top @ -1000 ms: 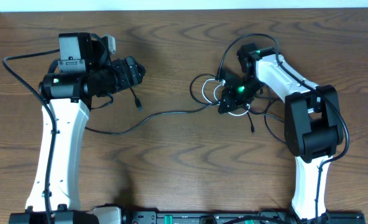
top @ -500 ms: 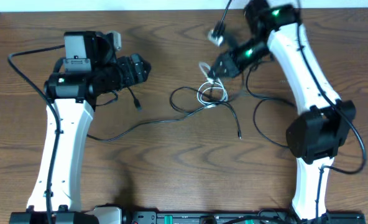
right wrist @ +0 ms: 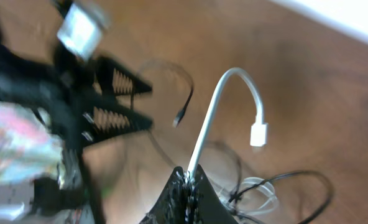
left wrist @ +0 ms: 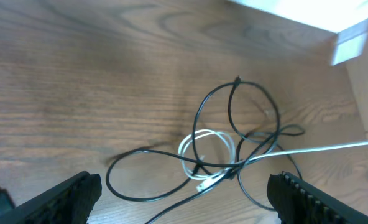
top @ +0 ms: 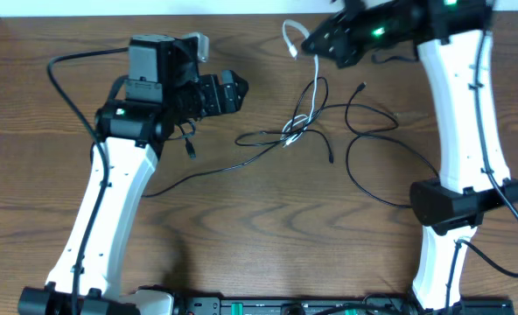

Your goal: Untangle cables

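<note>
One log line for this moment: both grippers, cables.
phase: untangling | left gripper: open, empty | right gripper: shut on white cord | tangle: white cord looped among black cords on table

The white cord (right wrist: 207, 118) runs up taut from the tangle (top: 294, 129) at mid-table, pinched near its free end in the closed right gripper (right wrist: 187, 169). Its plug (right wrist: 257, 134) hooks over and hangs down. Its lower part coils among black cords (left wrist: 236, 81) lying in loose loops on the wood. A long black cord (top: 198, 172) trails away to the left.
</note>
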{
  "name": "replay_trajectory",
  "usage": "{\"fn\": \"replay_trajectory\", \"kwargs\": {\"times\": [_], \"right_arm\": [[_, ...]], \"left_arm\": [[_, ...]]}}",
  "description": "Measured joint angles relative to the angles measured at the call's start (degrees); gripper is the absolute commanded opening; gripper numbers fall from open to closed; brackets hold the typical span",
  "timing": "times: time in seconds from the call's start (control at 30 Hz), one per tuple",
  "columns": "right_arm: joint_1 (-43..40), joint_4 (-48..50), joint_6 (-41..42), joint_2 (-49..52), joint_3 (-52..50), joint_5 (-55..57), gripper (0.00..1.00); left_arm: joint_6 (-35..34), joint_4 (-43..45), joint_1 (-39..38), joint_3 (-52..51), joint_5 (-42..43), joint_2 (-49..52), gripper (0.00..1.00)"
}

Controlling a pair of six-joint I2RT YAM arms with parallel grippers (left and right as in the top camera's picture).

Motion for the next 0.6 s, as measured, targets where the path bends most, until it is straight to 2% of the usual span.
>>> {"fn": "replay_trajectory", "kwargs": {"times": [0.2, 0.4, 0.6], "right_arm": [[-5.57, -1.14, 7.08, -0.28, 9.27, 1.33, 0.01], [-8.26, -6.29, 9.7, -0.5, 9.29, 2.73, 0.01], [-8.13, -7.61, 9.68, -0.5, 7.67, 3.08, 0.01]], "left_arm": [[2.71, -0.22, -3.04, 0.0, 1.03, 5.22, 0.9], [10.29, 2.14, -9.07, 0.0, 5.7, 10.23, 0.88], [13.92, 9.81, -15.82, 0.0, 8.48, 15.12, 0.84]]}}
